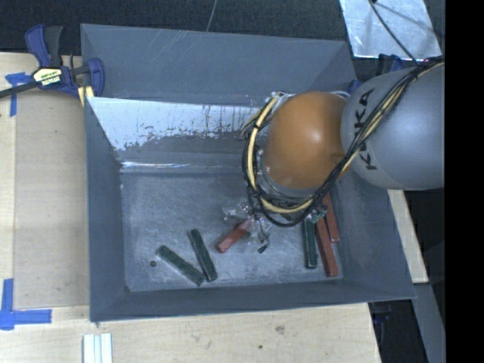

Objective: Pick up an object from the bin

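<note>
arm (393, 134) marked "kuka"; red-brown stick (231, 240) lies at its tip

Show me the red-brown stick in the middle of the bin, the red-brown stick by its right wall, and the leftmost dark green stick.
Middle red-brown stick (231, 240), camera view, its middle.
Right red-brown stick (330, 254), camera view, its lower half.
Leftmost dark green stick (180, 265), camera view, its middle.

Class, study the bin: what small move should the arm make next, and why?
Probably nudge the gripper slightly toward the view's lower left, centring it over the red-brown stick: it sits at that stick's upper right end, and the stick lies apart from the nearest dark green stick.
</note>
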`<state>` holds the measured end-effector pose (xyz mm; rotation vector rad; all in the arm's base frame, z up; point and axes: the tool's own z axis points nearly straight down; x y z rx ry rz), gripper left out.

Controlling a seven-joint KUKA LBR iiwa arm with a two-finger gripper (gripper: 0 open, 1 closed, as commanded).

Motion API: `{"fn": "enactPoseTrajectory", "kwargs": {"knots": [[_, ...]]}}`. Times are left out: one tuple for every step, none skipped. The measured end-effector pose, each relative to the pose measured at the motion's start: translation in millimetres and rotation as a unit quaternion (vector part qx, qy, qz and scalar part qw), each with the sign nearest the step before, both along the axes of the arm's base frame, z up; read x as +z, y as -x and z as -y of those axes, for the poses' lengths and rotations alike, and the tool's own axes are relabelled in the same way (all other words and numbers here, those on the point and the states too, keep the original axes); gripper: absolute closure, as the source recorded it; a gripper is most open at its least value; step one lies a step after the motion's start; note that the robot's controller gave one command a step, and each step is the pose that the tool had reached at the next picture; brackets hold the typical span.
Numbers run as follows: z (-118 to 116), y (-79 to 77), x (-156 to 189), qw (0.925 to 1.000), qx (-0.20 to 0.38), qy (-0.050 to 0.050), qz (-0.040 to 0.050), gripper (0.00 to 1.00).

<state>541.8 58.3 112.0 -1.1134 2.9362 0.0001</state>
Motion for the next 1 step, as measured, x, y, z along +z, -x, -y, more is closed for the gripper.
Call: {"fn": "enactPoseTrajectory", "kwargs": {"knots": [[0.0,-0.9,12.4,1.0,0.0,0.0,0.0017,1.0]]}}
